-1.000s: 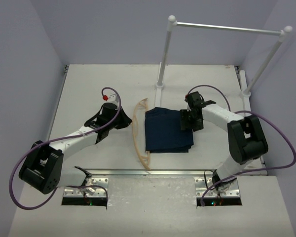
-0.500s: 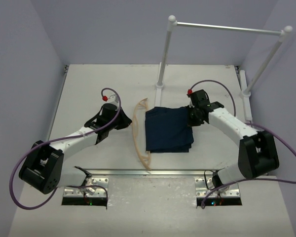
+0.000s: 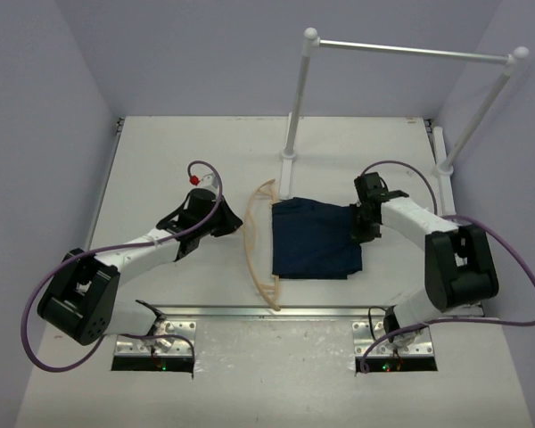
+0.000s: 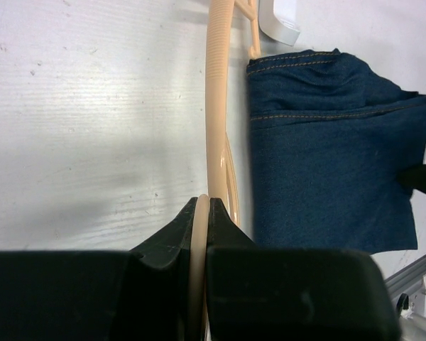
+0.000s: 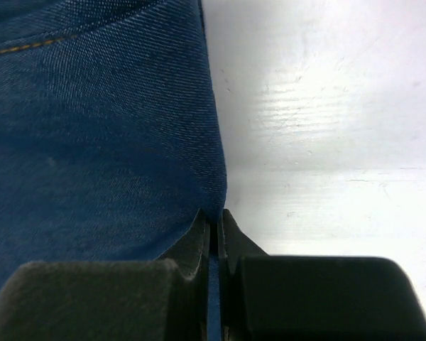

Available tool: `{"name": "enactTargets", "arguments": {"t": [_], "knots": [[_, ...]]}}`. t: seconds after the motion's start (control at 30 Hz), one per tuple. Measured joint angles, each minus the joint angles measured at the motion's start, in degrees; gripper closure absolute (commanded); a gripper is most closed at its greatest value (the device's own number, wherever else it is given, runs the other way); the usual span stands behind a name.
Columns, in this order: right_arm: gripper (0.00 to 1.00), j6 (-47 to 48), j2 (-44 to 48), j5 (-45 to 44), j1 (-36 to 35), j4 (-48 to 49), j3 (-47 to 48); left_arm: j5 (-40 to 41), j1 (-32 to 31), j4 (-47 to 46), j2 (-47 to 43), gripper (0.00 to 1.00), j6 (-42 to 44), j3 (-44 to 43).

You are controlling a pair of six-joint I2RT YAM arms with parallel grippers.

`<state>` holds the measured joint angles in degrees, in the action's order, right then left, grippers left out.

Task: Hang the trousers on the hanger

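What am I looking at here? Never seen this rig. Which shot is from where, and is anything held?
These are two small robot arms bolted at the near edge of a white table. The wide picture comes from a fixed camera above and behind them, with the left arm on the left. The other two come from a camera on each wrist, looking out past that arm's own claw. On the table lie folded dark jeans and, just to their left, a tan plastic hanger. A white rail stands at the back. The left claw is shut on the hanger's hook. The right claw is shut on the right edge of the jeans.
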<state>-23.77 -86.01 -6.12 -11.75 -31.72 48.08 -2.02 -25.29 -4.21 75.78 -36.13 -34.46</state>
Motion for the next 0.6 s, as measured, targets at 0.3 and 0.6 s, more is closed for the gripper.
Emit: {"name": "enactTargets", "arguments": {"t": [0.3, 0.6], "knots": [[0.92, -2.2, -8.0, -0.4, 0.3, 3.8, -0.8, 0.4, -0.6, 1.4, -0.9, 1.00, 0.0, 0.0], [0.39, -2.3, -6.3, 0.3, -0.3, 5.5, -1.8, -0.4, -0.5, 1.6, -2.8, 1.00, 0.3, 0.2]]}}
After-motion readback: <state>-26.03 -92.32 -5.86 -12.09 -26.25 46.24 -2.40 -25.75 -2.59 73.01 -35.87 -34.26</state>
